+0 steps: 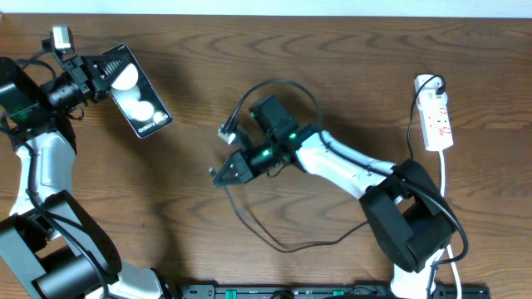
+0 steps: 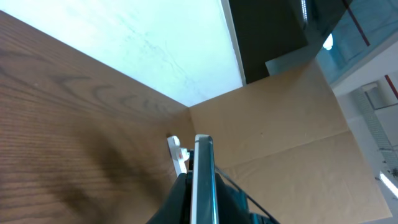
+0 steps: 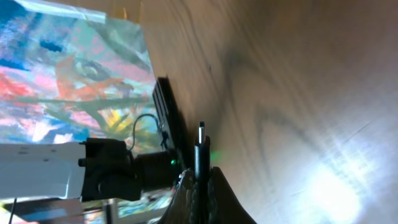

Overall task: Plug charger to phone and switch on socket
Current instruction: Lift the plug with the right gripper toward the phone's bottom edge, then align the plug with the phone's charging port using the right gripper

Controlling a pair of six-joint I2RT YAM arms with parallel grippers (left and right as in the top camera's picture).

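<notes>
In the left gripper, phone clamped.

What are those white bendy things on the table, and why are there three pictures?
They are two robot arms on a brown wooden table. One picture looks down from above; the other two come from small cameras on each arm's wrist.

The left gripper holds a flat black phone with a shiny face; its wrist camera sees the phone edge-on. The right gripper pinches the small plug tip of a long thin black charger cable, which loops over the table. By the right edge lies a white power strip with red marks. Phone and plug are still apart.
</notes>
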